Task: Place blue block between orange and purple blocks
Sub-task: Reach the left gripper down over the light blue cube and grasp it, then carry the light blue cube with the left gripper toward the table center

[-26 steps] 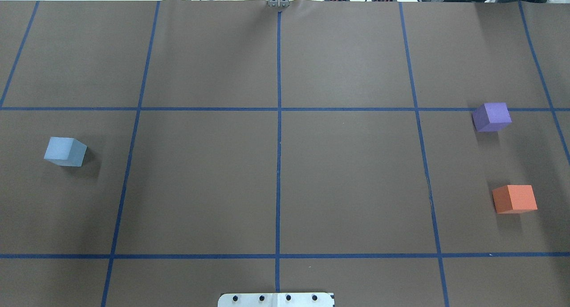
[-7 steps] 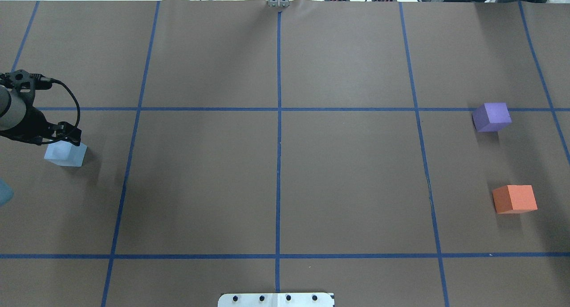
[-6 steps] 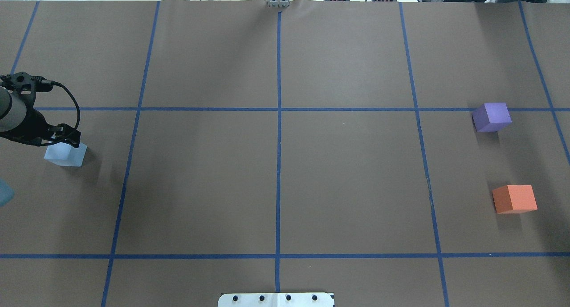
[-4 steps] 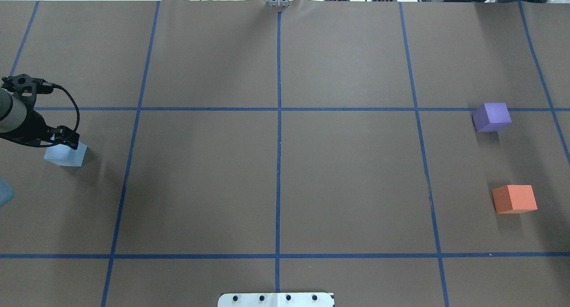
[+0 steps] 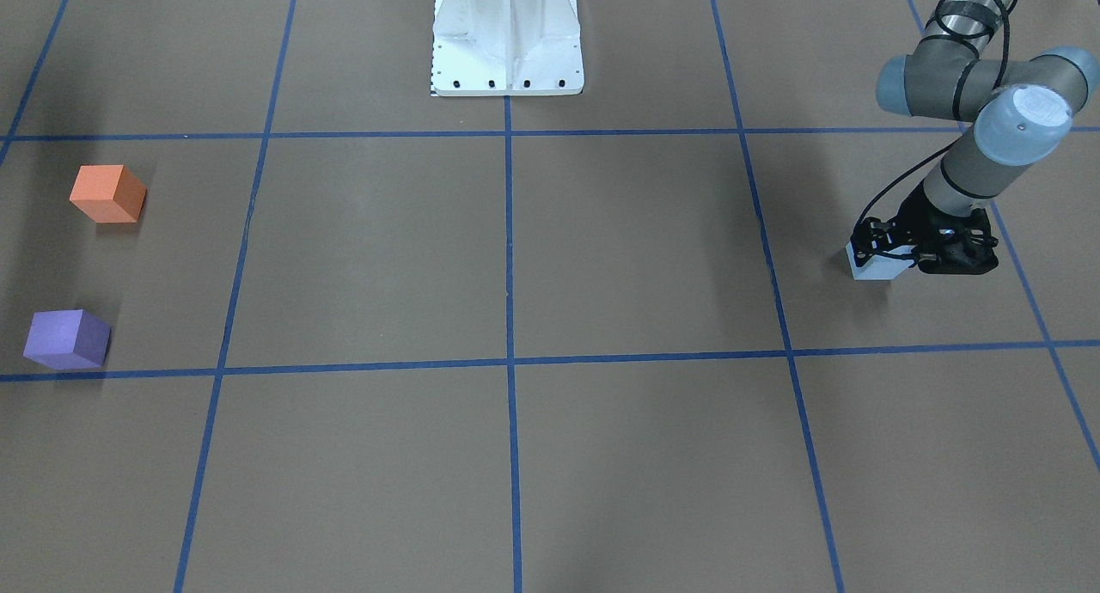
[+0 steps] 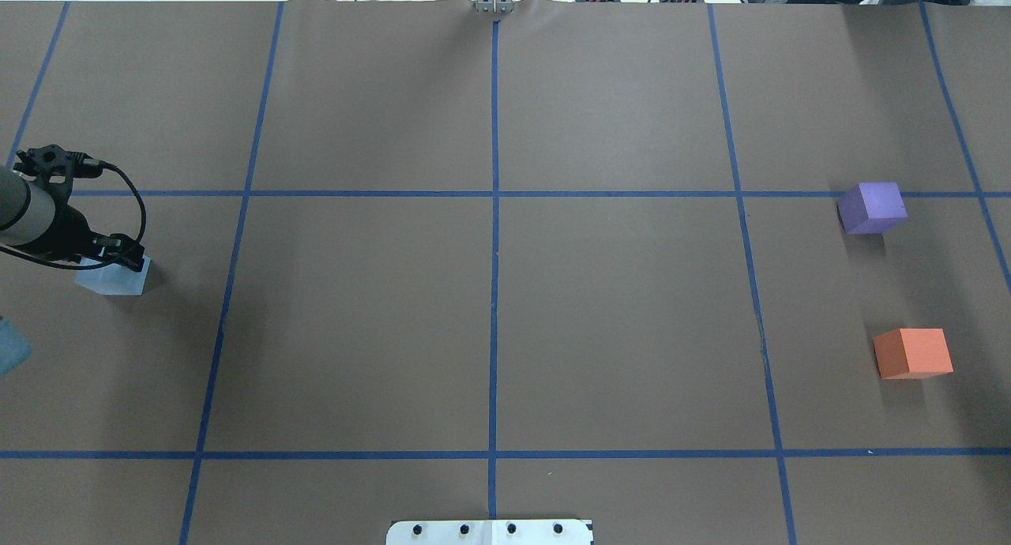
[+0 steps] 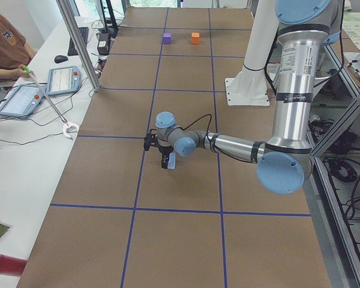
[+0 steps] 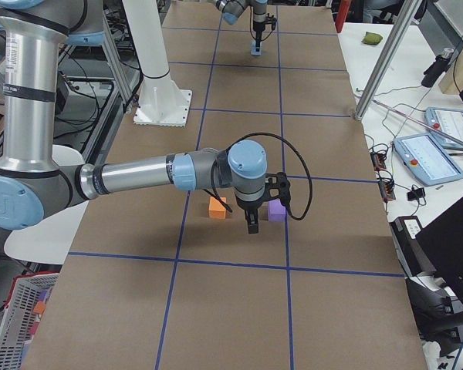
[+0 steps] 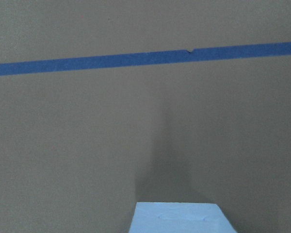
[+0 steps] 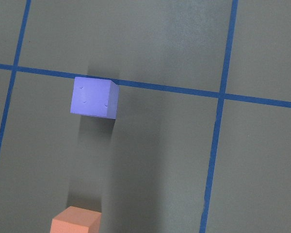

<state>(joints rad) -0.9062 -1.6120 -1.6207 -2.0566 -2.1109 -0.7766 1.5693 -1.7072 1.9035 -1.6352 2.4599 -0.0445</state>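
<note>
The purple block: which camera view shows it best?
The right wrist-mounted view: there the purple block appears largest, sharp and with nothing in front of it. The overhead and front-facing views show it whole but small, near the table's edge. Both side views show it smaller still. The left wrist-mounted view does not show it.

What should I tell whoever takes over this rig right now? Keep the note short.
Left hand: lowered onto the blue block on the robot's far left; I can't tell if it has gripped.
Right hand: hangs near the purple block and orange block on the far right; open or shut unclear.
Done: reach to the blue block only; not yet lifted.
Left: grip it, carry it across, set it in the gap between purple and orange.
</note>
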